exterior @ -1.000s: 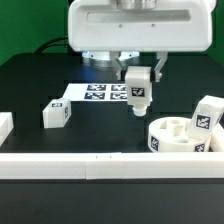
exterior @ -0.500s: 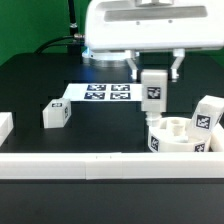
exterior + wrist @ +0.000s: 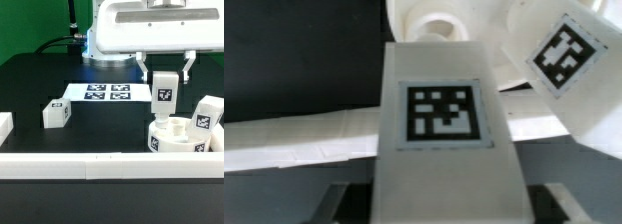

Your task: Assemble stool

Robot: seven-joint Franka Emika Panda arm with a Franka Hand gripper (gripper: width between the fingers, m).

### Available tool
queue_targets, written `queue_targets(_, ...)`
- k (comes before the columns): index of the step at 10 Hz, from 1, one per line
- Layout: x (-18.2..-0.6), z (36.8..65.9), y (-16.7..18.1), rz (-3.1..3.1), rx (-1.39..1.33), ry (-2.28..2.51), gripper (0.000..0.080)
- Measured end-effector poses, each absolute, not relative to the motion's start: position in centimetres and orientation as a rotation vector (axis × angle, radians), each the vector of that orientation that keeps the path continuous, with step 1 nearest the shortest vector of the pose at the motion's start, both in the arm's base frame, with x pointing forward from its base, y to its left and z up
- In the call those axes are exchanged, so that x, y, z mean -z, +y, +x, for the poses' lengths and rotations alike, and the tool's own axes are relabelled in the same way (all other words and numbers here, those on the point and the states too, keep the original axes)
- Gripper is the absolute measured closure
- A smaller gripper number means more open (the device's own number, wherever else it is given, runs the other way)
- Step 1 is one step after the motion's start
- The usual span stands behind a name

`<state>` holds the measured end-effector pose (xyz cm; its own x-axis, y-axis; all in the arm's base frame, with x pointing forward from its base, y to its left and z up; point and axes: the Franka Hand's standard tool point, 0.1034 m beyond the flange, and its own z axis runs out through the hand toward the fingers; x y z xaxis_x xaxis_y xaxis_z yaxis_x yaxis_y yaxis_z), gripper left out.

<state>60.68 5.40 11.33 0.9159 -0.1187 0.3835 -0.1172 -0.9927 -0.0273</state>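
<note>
While gripper [image 3: 164,80] clamps leg block [image 3: 164,95] (upright), seat [image 3: 170,143] sits below.

We see the round seat [image 3: 172,137], lower right in the exterior view, as smooth white plastic with a matt finish. The leg block [image 3: 164,93] above it looks like the same plastic, and its tag is flat black print. The table [image 3: 30,85] is matt black. The marker board [image 3: 105,93] looks thin, white and matt. The rail [image 3: 100,165] is smooth white.

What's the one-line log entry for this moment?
gripper: shut on leg block | position: above seat, not inserted | spare leg: on table
</note>
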Motion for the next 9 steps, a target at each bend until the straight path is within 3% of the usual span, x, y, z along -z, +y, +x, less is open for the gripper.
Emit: queue_targets(9,-9.4,60.4,5.8,-3.092,0.572,0.161,0.0462)
